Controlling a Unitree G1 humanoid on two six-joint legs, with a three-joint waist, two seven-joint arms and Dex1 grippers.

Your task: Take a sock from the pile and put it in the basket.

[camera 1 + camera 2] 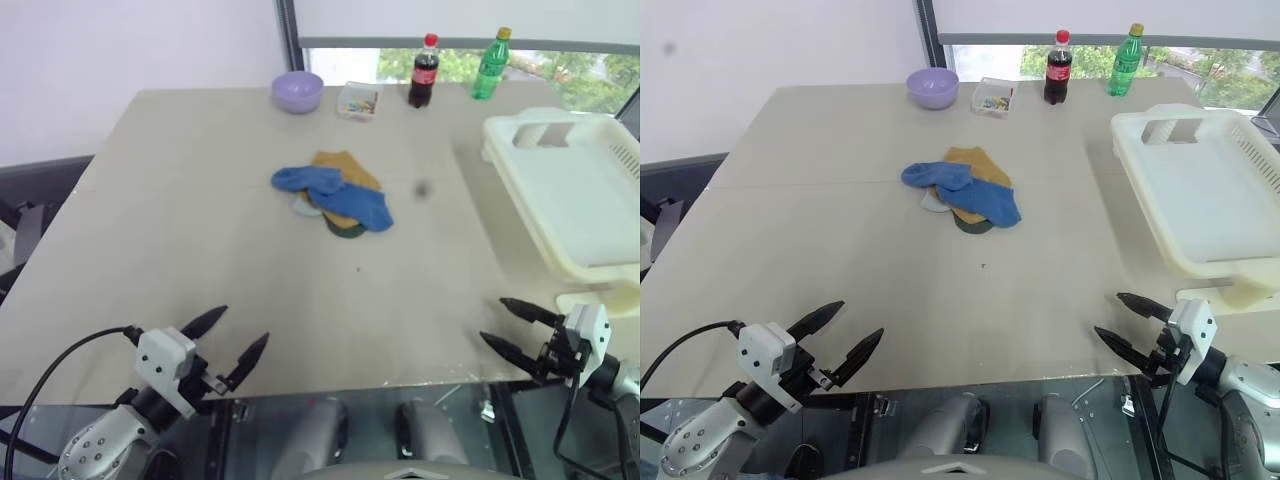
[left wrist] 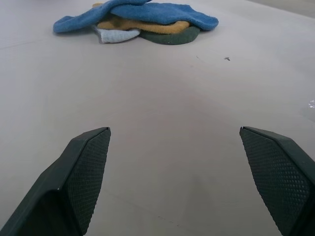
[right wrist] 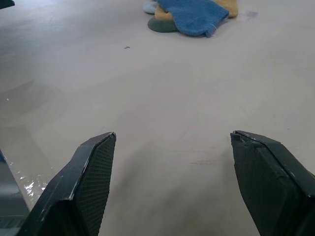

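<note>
Going left to right: the left hand (image 1: pixel 233 337) hangs over the near edge of the table (image 1: pixel 200 230), its two black fingers spread wide with nothing between them. Further back, near the far edge, sits one lilac bowl (image 1: pixel 298 92), then one small clear tray (image 1: pixel 359 101) with some colourful bits in it, too small to make out.

Middle of the table is the pile (image 1: pixel 333 194), well apart from both hands. Four colours are visible: a blue sock on top, a mustard-tan one under it, a pale grey bit poking out on the left side and a dark green one at the near edge. How many blue socks there are is hard to tell.

Behind that stand two bottles at the far edge, one dark cola bottle (image 1: pixel 424 72) with a red cap and one green bottle (image 1: pixel 491 65) with a yellow cap.

On the right is the one cream-white basket (image 1: pixel 535 195), empty as far as visible. The right hand (image 1: pixel 514 327) hovers just in front of it, fingers spread too, holding nothing.
</note>
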